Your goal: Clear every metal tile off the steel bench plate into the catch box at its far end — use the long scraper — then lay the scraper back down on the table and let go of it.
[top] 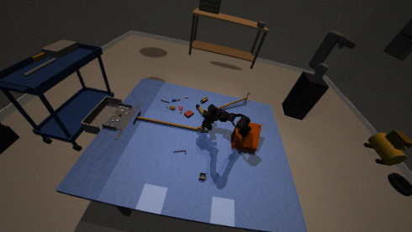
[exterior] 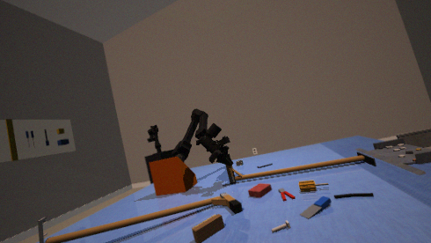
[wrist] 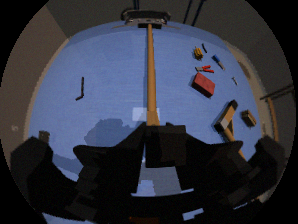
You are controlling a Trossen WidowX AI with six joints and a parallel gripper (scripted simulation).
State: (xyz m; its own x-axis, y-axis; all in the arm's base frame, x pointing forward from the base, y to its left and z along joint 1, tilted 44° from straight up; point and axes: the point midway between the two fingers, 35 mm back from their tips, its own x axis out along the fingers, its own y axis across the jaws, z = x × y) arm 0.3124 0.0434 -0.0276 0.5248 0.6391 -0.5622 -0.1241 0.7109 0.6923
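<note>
- Steel plate (top: 119, 118) w/ catch box (top: 94, 114) sitting at table's (top: 126, 176) left edge, small tiles (top: 119, 113) lying on plate.
- Long scraper (top: 168, 123) lying across table, blade touching plate's near edge.
- Gripper (top: 205, 124) clamping scraper's handle end.

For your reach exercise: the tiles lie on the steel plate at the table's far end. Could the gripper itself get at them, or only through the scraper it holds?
Probably only through the scraper. The gripper, shut on its handle, sits near the base, well short of the steel plate; the blade end already meets the plate's edge.
</note>
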